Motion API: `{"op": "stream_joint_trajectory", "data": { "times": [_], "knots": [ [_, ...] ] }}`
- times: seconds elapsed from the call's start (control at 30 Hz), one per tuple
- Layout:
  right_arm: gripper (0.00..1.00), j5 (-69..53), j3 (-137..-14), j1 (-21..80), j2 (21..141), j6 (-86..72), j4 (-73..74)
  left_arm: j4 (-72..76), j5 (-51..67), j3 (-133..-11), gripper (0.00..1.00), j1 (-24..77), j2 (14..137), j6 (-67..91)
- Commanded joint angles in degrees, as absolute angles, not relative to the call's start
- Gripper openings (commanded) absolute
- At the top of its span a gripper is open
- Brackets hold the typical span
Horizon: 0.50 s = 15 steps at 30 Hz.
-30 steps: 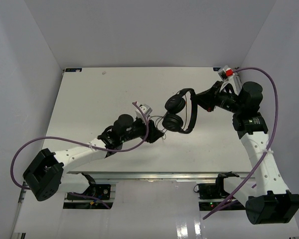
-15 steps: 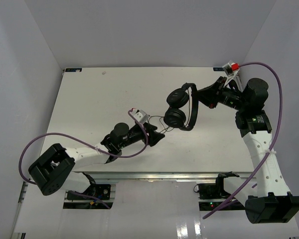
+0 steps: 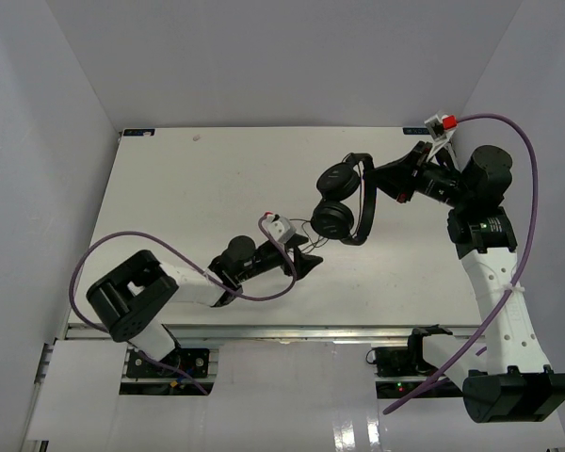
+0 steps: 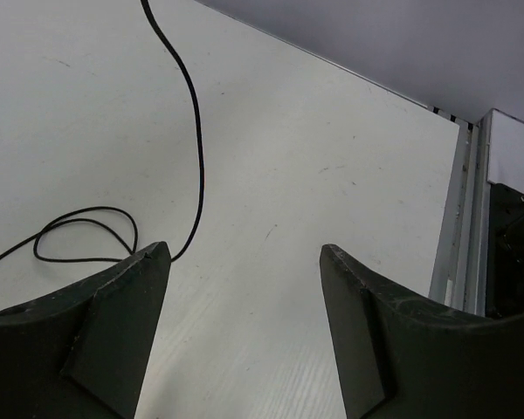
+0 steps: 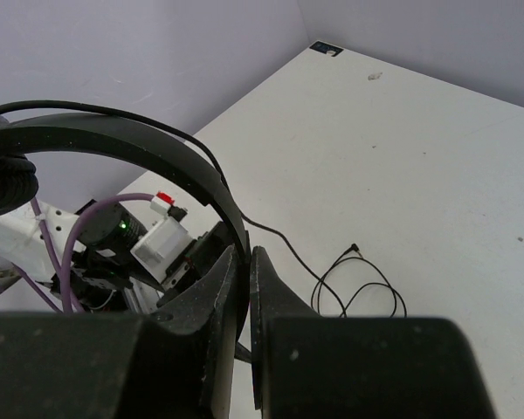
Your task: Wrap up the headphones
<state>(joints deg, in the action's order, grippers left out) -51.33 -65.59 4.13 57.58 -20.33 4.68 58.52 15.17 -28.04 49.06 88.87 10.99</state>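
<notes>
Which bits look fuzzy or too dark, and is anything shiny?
Left wrist view: the dark fingers of the left gripper are slightly soft near the lens; the thin black cord on the white table is crisp. Right wrist view: the right gripper, shut on the black over-ear headphones at the headband, is a shadowy mass. Top view: glare on the glossy white panel by the arm bases.

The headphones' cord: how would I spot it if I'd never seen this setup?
Start at the white table. Near its far right side, the right arm's fingers pinch the headband of black headphones. From them the cord drops and lies in loose loops by the left arm's open fingers; it is thin and black, unlike the thick purple cables on the arms.
</notes>
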Motion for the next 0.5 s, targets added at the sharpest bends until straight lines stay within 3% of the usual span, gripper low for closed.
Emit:
{"op": "stream_joint_trajectory", "data": {
  "times": [0.0, 0.3, 0.4, 0.47],
  "knots": [
    [0.08, -52.8, -68.9, 3.9, 56.4, -22.8, 4.5, 58.3, 15.3, -35.2, 0.8, 50.6, 94.7, 6.2],
    [0.08, -53.6, -70.1, 3.8, 55.5, -22.9, 5.5, 54.4, 11.5, -42.6, 0.75, 50.6, 104.1, 3.4],
    [0.08, -53.8, -70.0, 3.7, 55.4, -23.0, 5.5, 53.3, 10.3, -43.7, 0.61, 50.6, 106.0, 3.9],
    [0.08, -53.8, -69.9, 3.7, 55.5, -23.1, 5.5, 53.5, 9.4, -43.9, 0.44, 50.6, 106.9, 4.3]
  ]
}}
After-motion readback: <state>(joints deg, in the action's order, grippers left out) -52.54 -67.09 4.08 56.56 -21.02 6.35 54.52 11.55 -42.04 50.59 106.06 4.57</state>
